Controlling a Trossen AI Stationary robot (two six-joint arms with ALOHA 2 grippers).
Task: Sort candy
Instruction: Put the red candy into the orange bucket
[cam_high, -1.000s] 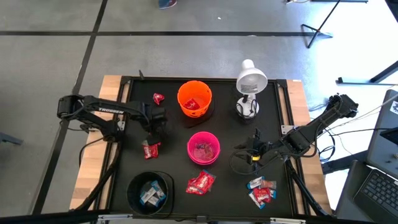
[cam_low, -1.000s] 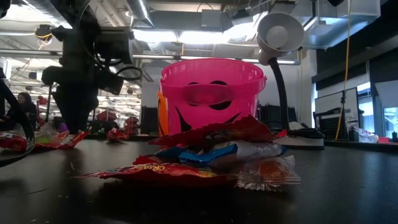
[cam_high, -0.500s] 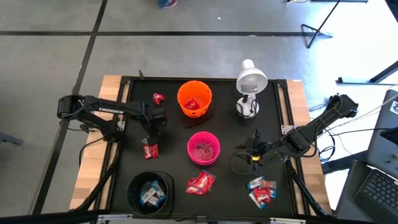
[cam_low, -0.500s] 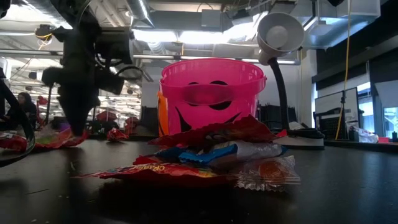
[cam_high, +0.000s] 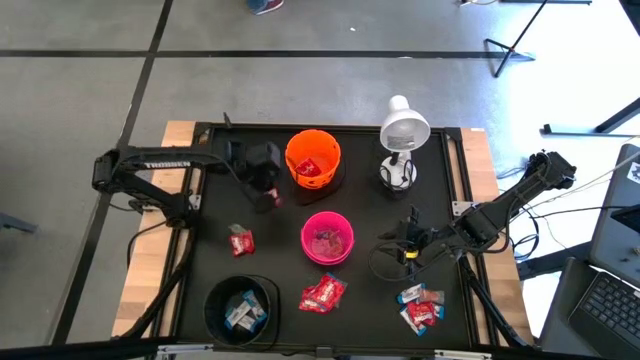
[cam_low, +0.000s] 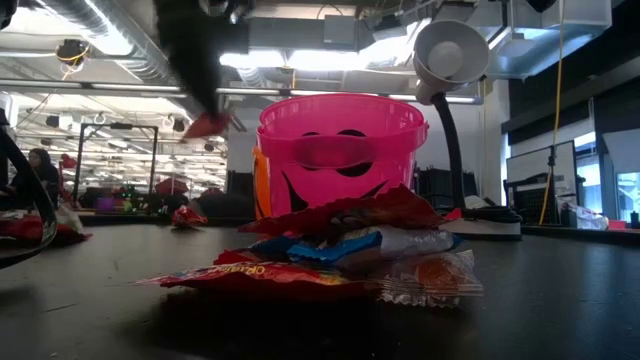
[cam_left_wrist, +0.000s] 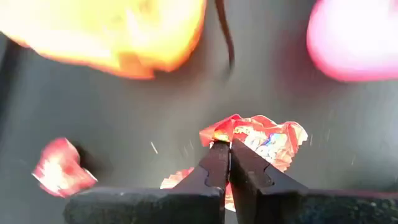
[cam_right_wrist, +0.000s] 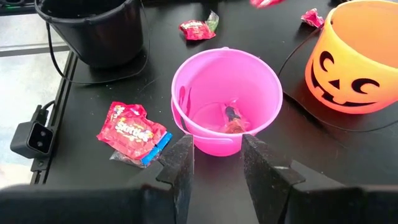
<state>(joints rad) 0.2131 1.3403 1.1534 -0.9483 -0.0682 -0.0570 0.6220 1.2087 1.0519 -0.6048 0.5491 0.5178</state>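
Note:
My left gripper (cam_high: 266, 197) hangs above the table just left of the orange bowl (cam_high: 313, 160), shut on a red-wrapped candy (cam_left_wrist: 264, 135), which also shows in the low view (cam_low: 210, 125). Another red candy (cam_high: 240, 240) lies flat on the table nearer the front. My right gripper (cam_right_wrist: 216, 163) waits open at the table's right, facing the pink bowl (cam_right_wrist: 225, 99) with nothing between its fingers. The black bowl (cam_high: 240, 308) at the near left holds blue-and-white candy. My left gripper pinches the red candy's wrapper at its crinkled edge (cam_left_wrist: 225, 138) between its two shut fingers. The fingers come from above, pointing down. The candy hangs below the fingertips, lifted clear of the table.
A candy pile (cam_high: 322, 293) lies near the front edge, another (cam_high: 420, 308) at the near right. A white desk lamp (cam_high: 402, 135) stands at the far right. A loose red candy (cam_left_wrist: 59, 171) lies on the table near the orange bowl.
My left gripper has shut on one red candy at the left of the table, then risen and gone toward the far edge and the orange bowl. The candy is lifted clear; the other red candy has stayed on the table.

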